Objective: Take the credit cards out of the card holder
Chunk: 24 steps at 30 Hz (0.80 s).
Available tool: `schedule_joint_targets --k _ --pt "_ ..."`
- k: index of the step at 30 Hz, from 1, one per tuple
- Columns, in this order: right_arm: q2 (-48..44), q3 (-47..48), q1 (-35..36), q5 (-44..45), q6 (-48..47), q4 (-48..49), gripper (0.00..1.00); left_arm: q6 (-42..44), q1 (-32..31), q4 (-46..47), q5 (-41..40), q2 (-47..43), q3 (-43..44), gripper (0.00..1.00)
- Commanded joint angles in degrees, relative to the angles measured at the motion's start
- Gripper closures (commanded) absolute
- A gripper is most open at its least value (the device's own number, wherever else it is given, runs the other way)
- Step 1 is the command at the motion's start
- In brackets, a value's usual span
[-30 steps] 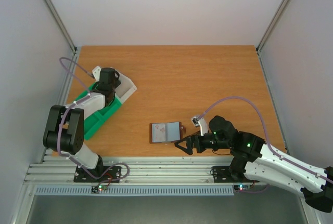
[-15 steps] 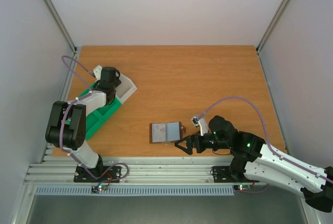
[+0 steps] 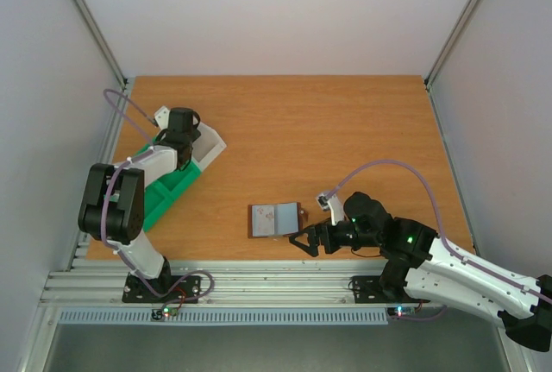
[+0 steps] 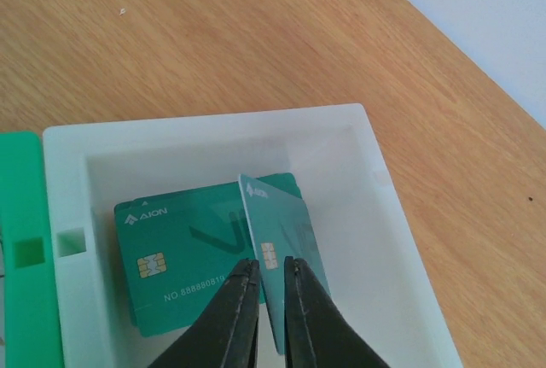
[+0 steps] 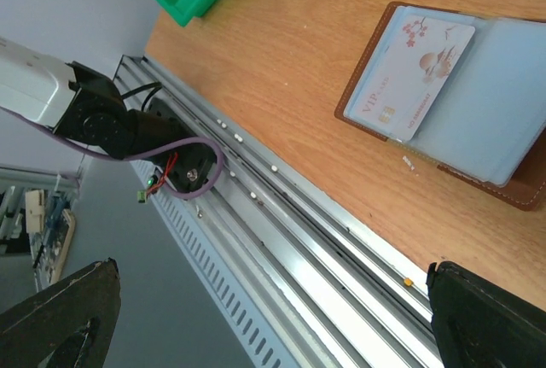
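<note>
My left pincer (image 4: 271, 270) is just letting go of a teal card (image 4: 281, 223) upright in the white box (image 4: 205, 125); right pincer (image 3: 304, 242) gapes wide beside the wallet (image 3: 276, 219), near edge of the table (image 3: 362, 130).

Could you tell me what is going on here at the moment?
The left hand is releasing a teal card on edge inside the white box, above a green card lying flat there. The right hand hangs open just beside the open card holder, which has one pale card showing on its inner face.
</note>
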Motion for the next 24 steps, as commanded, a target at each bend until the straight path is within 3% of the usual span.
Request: schedule_joint_targets --k 1,17,24 --pt "0.3 2.2 0.25 1.17 -0.31 -0.41 0.02 -0.27 0.38 -0.43 -2.63 1.3 2.06 0.87" --pt "-0.28 2.29 0.25 1.94 -0.85 -1.21 0.02 -0.03 0.38 -2.48 -3.05 0.65 2.98 0.86" --pt "-1.39 2.26 0.25 2.9 -1.6 -2.75 0.02 0.09 0.38 -9.59 -1.89 -0.87 6.11 0.84"
